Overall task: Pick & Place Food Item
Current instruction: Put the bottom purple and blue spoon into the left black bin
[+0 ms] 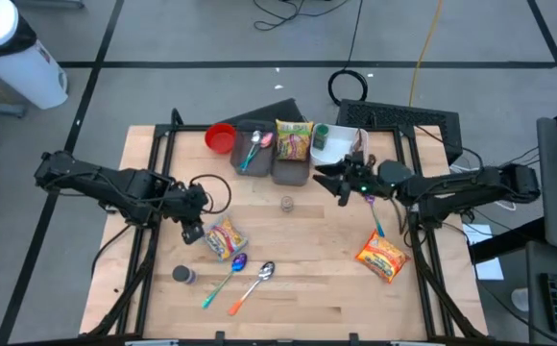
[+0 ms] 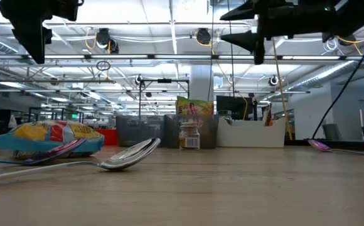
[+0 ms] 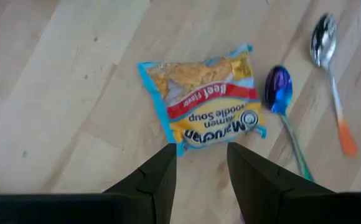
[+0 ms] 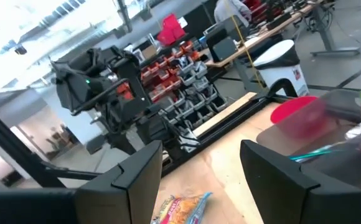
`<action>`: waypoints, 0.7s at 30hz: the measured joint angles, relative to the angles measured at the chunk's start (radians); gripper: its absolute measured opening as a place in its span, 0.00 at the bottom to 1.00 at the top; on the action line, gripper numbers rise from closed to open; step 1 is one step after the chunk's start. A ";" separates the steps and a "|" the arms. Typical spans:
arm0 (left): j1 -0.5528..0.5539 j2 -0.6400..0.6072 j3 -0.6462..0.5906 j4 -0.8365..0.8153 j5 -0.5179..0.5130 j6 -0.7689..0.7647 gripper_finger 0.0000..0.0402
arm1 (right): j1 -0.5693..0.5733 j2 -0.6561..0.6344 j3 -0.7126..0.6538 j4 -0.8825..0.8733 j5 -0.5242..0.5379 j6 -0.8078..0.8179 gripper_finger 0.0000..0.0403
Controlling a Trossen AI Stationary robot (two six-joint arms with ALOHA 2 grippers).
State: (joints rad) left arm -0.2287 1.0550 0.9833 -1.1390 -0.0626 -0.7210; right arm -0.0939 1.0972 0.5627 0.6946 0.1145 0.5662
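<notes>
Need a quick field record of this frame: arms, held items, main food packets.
left gripper: open, empty, above the blue-edged ramen noodle packet
right gripper: open, empty, raised near the grey bins
second packet: orange ramen packet, on the wooden table, right side
in bins: yellow-green packet
spoons beside blue-edged packet: purple-bowled spoon, silver spoon with orange handle

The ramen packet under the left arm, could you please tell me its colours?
Yellow with a red band and light blue edges; the left wrist view shows it best.
</notes>
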 joint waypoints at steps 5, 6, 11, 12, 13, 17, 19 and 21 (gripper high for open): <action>0.000 -0.001 0.000 -0.033 0.018 0.042 0.37 | 0.067 0.137 0.105 0.003 0.069 -0.033 0.52; 0.000 -0.002 0.000 -0.040 0.027 0.042 0.37 | 0.076 0.164 0.126 0.012 0.069 -0.035 0.52; 0.000 -0.002 0.000 -0.008 0.079 0.062 0.37 | 0.120 0.279 0.230 0.032 0.066 -0.078 0.52; -0.001 -0.002 0.000 0.007 0.087 0.062 0.37 | 0.127 0.294 0.251 0.030 0.064 -0.088 0.52; -0.004 -0.002 0.000 0.025 0.093 0.062 0.37 | 0.136 0.304 0.266 0.023 0.065 -0.100 0.52; -0.029 -0.002 0.000 0.110 0.118 0.036 0.37 | 0.165 0.338 0.323 -0.004 0.065 -0.137 0.52; -0.054 -0.002 0.000 0.146 0.125 0.005 0.37 | 0.178 0.345 0.342 -0.016 0.065 -0.147 0.52; -0.085 -0.001 0.000 0.177 0.136 -0.030 0.37 | 0.191 0.345 0.352 -0.050 0.065 -0.154 0.52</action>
State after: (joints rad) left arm -0.3140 1.0542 0.9834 -0.9618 0.0734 -0.7513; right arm 0.0974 1.4418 0.9144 0.6447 0.1791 0.4124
